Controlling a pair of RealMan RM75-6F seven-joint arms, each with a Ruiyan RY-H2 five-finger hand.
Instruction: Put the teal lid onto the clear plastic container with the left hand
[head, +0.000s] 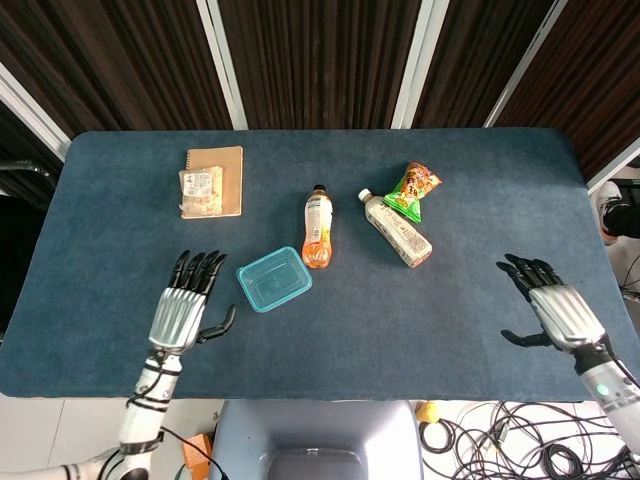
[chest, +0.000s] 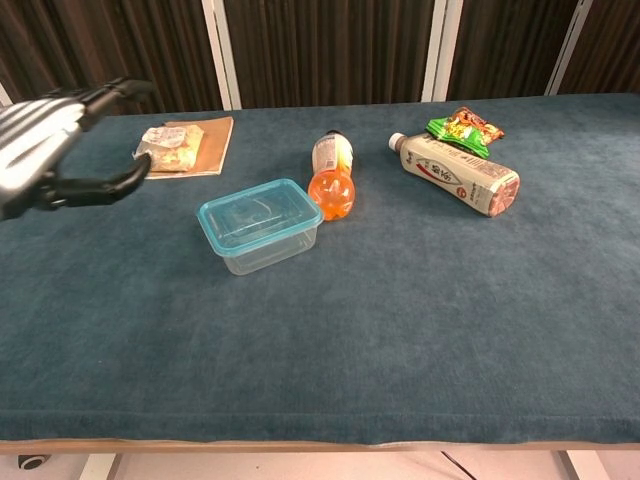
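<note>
- Head view: the teal lid (head: 273, 279) sits flat on the clear plastic container (head: 292, 292), covering its top, near the middle of the blue table (head: 110, 260), just below and left of the orange drink bottle (head: 318, 228)
- The left hand (head: 183, 306) is apart from the container, to its left, fingers spread and straight, thumb out to the side, holding nothing
- The right hand (head: 553, 310) is at the table's right edge, fingers splayed, empty
- A pale bottle (head: 396, 228) lies beside a green and orange snack bag (head: 413, 189); a brown notebook (head: 220, 178) carries a small wrapped packet (head: 201, 192); no label can be read here

- Chest view: the lid (chest: 257, 214) rests on the container (chest: 268, 250), rim matching rim
- The left hand (chest: 45, 150) is raised at the left edge, fingers apart and lightly curved, thumb hooked out, gripping nothing
- The pale bottle (chest: 458, 174) shows dark printed characters too small to read; the orange bottle's (chest: 331, 171) label is likewise unreadable
</note>
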